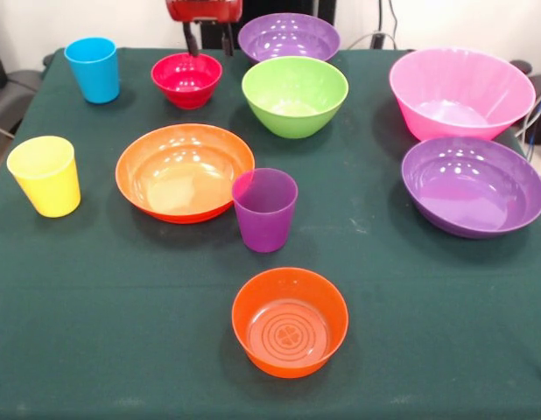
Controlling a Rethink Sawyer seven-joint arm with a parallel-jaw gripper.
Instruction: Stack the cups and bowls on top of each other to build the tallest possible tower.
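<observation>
All cups and bowls stand apart and upright on the green table cloth [411, 332]; nothing is stacked. The blue cup [93, 69] is far left, the yellow cup [45, 175] at the left edge, the purple cup [265, 209] in the middle. The small red bowl [186, 79] is at the back, with the lime green bowl [294, 94] and a purple bowl [289, 37] beside it. The wide orange bowl [185, 171], small orange bowl [290, 320], big pink bowl [460, 93] and second purple bowl [473, 185] are spread around. My gripper [209, 39] hangs open and empty just above the red bowl's far rim.
Cables [375, 37] lie behind the table at the back right. A dark object [8, 96] sits off the table's left edge. The table's corners slope away at both back sides.
</observation>
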